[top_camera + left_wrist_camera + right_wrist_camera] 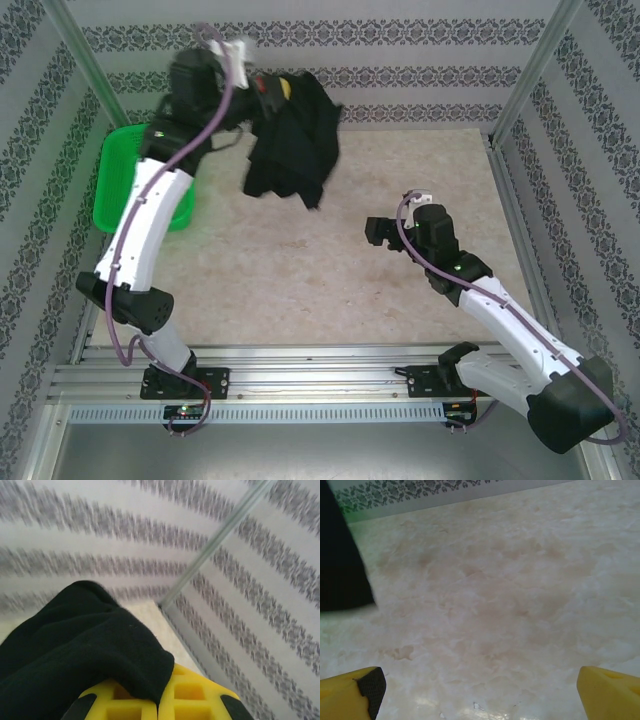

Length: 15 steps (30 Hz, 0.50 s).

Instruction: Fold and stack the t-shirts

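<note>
A black t-shirt (295, 145) hangs bunched in the air at the back of the table, its lower edge just above the surface. My left gripper (272, 90) is raised high and shut on its top; in the left wrist view the black cloth (75, 650) is pinched between the yellow fingers (195, 695). My right gripper (378, 232) hovers low over the bare middle of the table, open, with nothing between its yellow fingertips (605, 692). The shirt's dark edge (340, 565) shows at the left of the right wrist view.
A green mesh basket (125, 175) stands at the left, partly behind the left arm. Patterned walls and metal posts (525, 70) enclose the beige tabletop (300, 270). An aluminium rail (320, 380) runs along the near edge.
</note>
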Available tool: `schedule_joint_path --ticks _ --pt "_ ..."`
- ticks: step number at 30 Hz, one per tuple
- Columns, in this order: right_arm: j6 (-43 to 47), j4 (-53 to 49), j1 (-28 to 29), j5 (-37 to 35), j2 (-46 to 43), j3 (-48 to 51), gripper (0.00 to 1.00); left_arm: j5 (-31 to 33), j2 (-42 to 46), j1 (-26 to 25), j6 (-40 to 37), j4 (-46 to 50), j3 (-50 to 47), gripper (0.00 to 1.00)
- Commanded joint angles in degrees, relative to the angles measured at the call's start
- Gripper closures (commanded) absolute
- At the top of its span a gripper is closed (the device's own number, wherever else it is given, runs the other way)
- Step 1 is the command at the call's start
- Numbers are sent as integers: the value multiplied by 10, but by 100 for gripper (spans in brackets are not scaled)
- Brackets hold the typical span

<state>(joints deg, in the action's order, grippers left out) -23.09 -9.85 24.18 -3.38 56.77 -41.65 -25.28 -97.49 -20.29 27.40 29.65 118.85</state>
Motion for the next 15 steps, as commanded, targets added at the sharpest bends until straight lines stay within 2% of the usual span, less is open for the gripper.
schedule_joint_path --ticks 1,4,7,9,12,15 --pt "-11 -7 -19 14 -12 14 2 42 38 -31 58 -134 -116 100" --pt "-10 -6 -31 15 -5 22 2 83 37 -45 81 -204 -255 100" --pt "-6 -2 -34 11 18 23 2 80 -24 -47 86 -246 -320 100" --pt "-5 -2 -34 9 35 20 2 82 -69 -48 76 -248 -316 100" --pt "-10 -8 -34 14 50 20 2 83 -133 -47 45 -185 -250 100" --pt "-14 -12 -34 11 55 28 2 63 -161 -59 42 -187 -216 100"
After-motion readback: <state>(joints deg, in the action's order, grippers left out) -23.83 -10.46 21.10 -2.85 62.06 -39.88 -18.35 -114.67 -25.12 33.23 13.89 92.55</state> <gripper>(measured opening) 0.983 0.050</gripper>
